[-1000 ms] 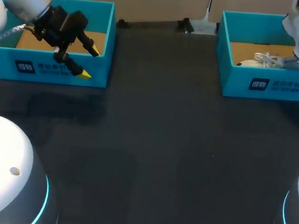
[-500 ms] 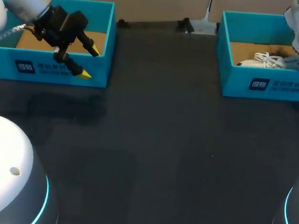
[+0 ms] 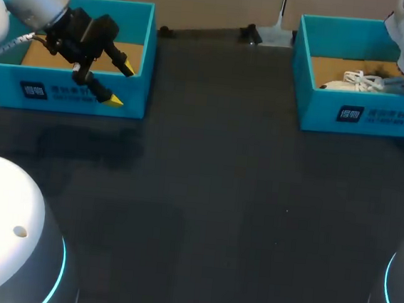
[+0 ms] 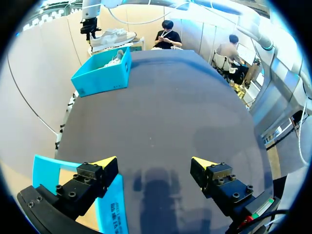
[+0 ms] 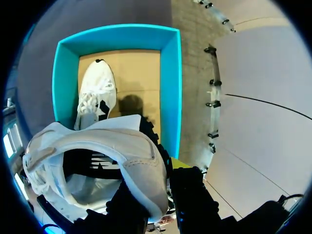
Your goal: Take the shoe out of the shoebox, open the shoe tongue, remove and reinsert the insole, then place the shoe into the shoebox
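Since our right pincer [image 5: 163, 178] is clamped on the heel wall of the white shoe [image 5: 97, 161], and that shoe hangs clear above the blue shoebox [image 5: 173, 83] beneath the fingers, we judge the last step, putting it back, under way. A second shoe [image 5: 96, 95] lies on the box floor, ahead of and below the pincer. By our reckoning, what is left is to lower the shoe into the box and let go. Our left pincer [image 4: 153, 168] stands wide open and holds nothing. One of its fingers is over the front wall of another blue box [image 4: 109, 209], with the dark table [image 4: 161, 112] ahead.
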Motion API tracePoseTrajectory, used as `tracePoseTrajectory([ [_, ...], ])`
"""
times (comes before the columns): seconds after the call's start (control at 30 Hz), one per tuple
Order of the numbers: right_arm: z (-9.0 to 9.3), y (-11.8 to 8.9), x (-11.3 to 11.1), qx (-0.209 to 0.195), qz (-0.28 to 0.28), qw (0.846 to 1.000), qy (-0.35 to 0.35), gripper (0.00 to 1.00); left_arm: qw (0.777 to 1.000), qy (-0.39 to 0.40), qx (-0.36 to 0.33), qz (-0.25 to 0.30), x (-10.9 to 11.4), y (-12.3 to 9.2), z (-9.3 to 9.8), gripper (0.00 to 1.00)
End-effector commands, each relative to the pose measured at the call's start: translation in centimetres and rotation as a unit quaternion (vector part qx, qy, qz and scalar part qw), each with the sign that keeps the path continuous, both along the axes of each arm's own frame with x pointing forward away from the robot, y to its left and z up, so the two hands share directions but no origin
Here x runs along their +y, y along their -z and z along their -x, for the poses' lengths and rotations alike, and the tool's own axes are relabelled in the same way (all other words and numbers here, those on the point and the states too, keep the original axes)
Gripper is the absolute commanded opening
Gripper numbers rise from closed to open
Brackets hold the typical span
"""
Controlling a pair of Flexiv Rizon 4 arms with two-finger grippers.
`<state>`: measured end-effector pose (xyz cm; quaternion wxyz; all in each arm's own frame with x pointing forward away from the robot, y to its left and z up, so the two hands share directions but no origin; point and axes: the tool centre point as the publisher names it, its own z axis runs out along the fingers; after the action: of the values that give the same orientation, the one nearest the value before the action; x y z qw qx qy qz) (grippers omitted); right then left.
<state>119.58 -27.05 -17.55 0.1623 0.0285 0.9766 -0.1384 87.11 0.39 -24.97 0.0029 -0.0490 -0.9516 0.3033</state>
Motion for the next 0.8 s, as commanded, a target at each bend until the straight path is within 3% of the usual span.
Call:
tracePoseTrajectory([
  [0.03, -0.2, -0.1, -0.8, 0.000, -0.003, 0.999, 0.049, 0.00, 1.000, 0.001, 0.000, -0.001, 0.0, 0.0, 0.0, 1.00],
  [0.27, 0.3, -0.5, -2.8, -0.021, -0.013, 0.980, 0.195, 0.00, 1.000, 0.001, 0.000, -0.001, 0.0, 0.0, 0.0, 1.00],
  [0.47, 1.1, -1.1, -4.1, -0.069, -0.054, 0.935, 0.345, 0.00, 1.000, 0.001, 0.000, -0.001, 0.0, 0.0, 0.0, 1.00],
  [0.57, 1.0, -1.2, -4.3, -0.087, -0.083, 0.918, 0.378, 0.00, 1.000, 0.001, 0.000, -0.001, 0.0, 0.0, 0.0, 1.00],
  [0.67, 0.9, -1.5, -4.3, -0.092, -0.078, 0.910, 0.397, 0.00, 1.000, 0.001, 0.000, -0.001, 0.0, 0.0, 0.0, 1.00],
  [0.8, 1.1, -1.9, -4.3, -0.111, -0.088, 0.888, 0.438, 0.00, 1.000, 0.001, 0.000, -0.001, 0.0, 0.0, 0.0, 1.00],
])
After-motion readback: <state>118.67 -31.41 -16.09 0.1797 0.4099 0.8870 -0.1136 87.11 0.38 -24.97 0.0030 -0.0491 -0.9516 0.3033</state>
